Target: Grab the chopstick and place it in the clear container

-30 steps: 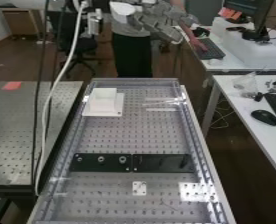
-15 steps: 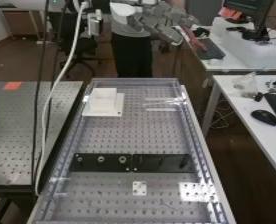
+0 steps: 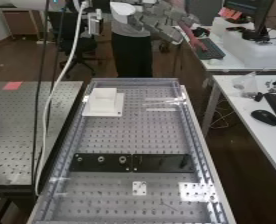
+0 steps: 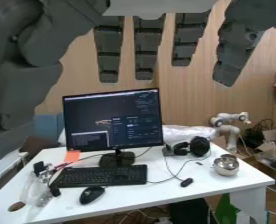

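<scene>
Grey perforated metal forms the tabletop [image 3: 135,132], with clear edging [image 3: 203,150] along its sides. At its far end, towards the high view's right, a thin pale strip [image 3: 160,109] lies beside a clear piece [image 3: 163,102]; I cannot tell whether either is the chopstick or the container. To their left, a white block [image 3: 104,96] stands upright on a white base [image 3: 115,112]. Nearer the camera, two dark plates [image 3: 163,163] run end to end across the tabletop, with a small white plate [image 3: 139,188] nearer still.

A white cable [image 3: 44,120] and black cables hang in front of a neighbouring perforated table [image 3: 12,140], which bears a reddish square [image 3: 12,86]. Beyond is a brown floor [image 3: 25,57].

The hand [image 3: 152,22] is beyond the tabletop's far end, its fingers [image 4: 148,47] straight and apart, with nothing between them. In the wrist view, a white desk [image 4: 188,184] stands before a wood-panelled wall [image 4: 188,95]. It carries a monitor [image 4: 113,120], a black keyboard [image 4: 102,176], a mouse [image 4: 91,194], headphones [image 4: 200,146] and a shiny round pot [image 4: 226,165]. Behind the desk is a small white robot arm [image 4: 229,131], near cardboard boxes [image 4: 268,146].
</scene>
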Tool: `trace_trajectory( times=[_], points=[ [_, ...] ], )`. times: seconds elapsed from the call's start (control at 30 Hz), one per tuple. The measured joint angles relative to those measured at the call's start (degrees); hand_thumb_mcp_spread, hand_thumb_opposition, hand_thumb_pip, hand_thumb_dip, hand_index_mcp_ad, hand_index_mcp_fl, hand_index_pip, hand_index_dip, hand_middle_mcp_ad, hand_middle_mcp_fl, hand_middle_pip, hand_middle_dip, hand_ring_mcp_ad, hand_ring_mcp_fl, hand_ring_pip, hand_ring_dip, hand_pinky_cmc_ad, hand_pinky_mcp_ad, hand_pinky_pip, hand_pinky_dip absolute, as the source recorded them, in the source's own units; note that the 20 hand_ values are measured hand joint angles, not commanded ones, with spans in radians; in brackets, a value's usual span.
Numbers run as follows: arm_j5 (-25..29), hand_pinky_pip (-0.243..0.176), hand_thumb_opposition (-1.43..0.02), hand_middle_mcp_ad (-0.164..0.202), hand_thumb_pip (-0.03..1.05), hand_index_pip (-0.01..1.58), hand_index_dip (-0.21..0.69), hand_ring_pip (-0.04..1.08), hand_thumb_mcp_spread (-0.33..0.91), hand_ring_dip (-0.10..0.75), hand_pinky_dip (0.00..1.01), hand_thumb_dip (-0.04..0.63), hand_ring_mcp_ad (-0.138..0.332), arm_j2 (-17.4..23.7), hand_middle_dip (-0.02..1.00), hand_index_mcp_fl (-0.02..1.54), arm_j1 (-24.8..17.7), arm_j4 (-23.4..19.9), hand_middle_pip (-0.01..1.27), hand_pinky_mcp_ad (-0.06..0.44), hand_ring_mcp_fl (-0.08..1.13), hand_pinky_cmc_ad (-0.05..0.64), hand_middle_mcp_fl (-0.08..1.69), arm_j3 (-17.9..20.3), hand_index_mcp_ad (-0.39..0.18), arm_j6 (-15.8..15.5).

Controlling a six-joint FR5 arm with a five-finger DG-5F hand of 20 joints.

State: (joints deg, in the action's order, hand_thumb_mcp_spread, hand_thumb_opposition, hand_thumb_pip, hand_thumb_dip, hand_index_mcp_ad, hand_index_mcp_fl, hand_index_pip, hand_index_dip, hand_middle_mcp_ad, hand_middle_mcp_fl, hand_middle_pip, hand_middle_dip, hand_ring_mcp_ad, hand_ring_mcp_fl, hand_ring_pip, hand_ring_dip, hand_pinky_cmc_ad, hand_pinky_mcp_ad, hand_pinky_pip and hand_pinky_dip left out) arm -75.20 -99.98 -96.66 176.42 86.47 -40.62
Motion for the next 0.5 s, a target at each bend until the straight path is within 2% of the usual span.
trace_trajectory(
  times=[0.5],
  points=[
    [-1.06,-0.059,-0.7,0.01,0.38,0.05,0.265,0.12,0.23,0.127,0.18,0.054,0.136,0.17,0.25,0.33,0.05,-0.1,0.12,0.387,0.03,0.531,0.19,0.03,-0.161,-0.61]
  ],
)
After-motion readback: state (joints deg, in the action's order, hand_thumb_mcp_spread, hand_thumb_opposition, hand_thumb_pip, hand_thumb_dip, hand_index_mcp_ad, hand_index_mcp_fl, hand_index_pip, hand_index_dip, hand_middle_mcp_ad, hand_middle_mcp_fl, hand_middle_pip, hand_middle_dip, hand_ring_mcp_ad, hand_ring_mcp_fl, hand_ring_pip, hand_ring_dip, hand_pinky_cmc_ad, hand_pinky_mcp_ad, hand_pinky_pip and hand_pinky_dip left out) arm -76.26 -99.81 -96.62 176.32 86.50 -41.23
